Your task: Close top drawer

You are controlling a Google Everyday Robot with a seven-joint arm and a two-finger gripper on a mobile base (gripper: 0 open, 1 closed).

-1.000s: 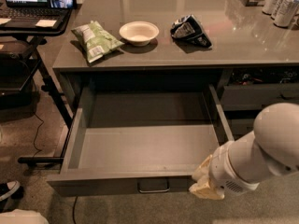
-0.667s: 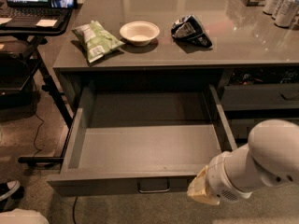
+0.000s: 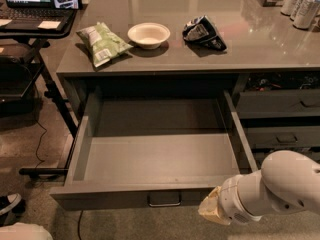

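One claw [image 3: 211,211], lower, beside top drawer [image 3: 120,196] front.

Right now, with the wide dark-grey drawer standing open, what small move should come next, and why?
Probably press the gripper against the flat front panel of the wide dark-grey top drawer and push inward. The drawer stands far out, and the gripper sits low by the panel's right end, right of the small metal loop handle; contact is unclear.

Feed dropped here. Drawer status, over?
Claw low, by the front panel's right end. Top drawer wide open. Nothing seen in its way.
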